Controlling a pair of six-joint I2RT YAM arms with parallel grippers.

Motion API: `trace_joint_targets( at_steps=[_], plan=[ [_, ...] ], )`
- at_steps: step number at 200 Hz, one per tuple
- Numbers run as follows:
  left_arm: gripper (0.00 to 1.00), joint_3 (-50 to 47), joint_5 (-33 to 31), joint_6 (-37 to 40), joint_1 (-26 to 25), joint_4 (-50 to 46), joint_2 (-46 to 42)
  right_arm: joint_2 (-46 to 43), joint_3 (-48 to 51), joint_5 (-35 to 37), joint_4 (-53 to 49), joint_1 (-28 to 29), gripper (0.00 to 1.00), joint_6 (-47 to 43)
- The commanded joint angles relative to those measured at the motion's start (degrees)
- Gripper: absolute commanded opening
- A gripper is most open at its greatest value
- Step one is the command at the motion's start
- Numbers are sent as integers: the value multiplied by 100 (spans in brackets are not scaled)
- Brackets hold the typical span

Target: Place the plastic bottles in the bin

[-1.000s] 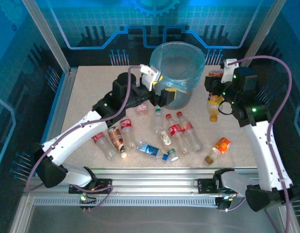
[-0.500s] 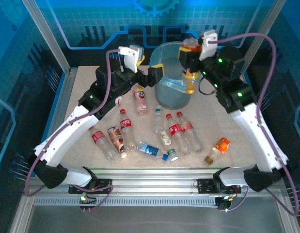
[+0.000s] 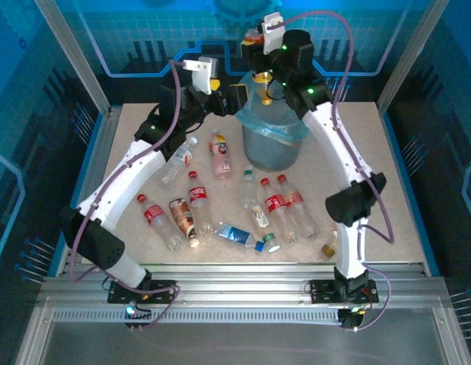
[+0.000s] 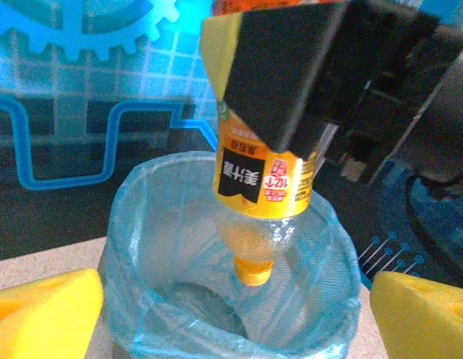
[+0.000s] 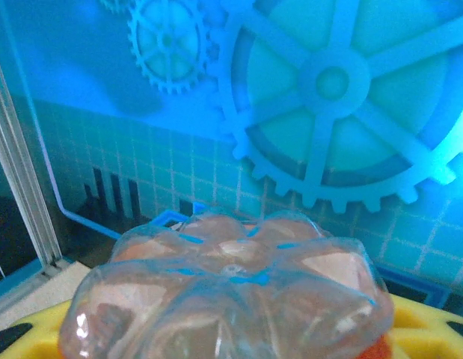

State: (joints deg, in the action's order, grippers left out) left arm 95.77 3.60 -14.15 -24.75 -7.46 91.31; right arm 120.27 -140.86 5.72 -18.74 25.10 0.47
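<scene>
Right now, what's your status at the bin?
Left gripper open, beside bin. Right gripper shut on orange-label bottle, cap down above bin. Drop path clear; loose bottles on table.

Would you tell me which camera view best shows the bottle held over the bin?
The left wrist view: the bottle hangs cap-down above the bin, its yellow label legible. The top external view shows it small and part-hidden; the right wrist view shows its clear base.
</scene>
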Motion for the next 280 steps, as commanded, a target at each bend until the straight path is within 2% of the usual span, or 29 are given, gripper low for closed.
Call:
trace_joint_targets(
  at_steps=[1, 48, 86, 135, 194, 239, 280],
  plan=[
    [93, 154, 199, -292, 100, -19, 122, 444, -588, 41, -814, -32, 51, -58],
    [91, -116, 436, -379, 97, -46, 26, 237, 437, 31, -446, -117, 55, 27],
    [90, -617, 854, -677, 32, 109, -186, 117, 649, -39, -753, -333, 67, 512],
    [89, -1088, 887, -700, -35, 238, -424, -320, 1319, -108, -609, -384, 71, 472],
    [88, -1211, 885, -686, -39, 183, -548, -461, 1337, -202, -610, -383, 71, 549],
    [88, -1218, 846, -574, -49, 83, -640, -434, 937, -314, -1232, -383, 73, 780],
    [88, -1226, 768, -223, -206, -99, -728, -1114, 1535, -440, -1486, -383, 73, 947]
  ],
)
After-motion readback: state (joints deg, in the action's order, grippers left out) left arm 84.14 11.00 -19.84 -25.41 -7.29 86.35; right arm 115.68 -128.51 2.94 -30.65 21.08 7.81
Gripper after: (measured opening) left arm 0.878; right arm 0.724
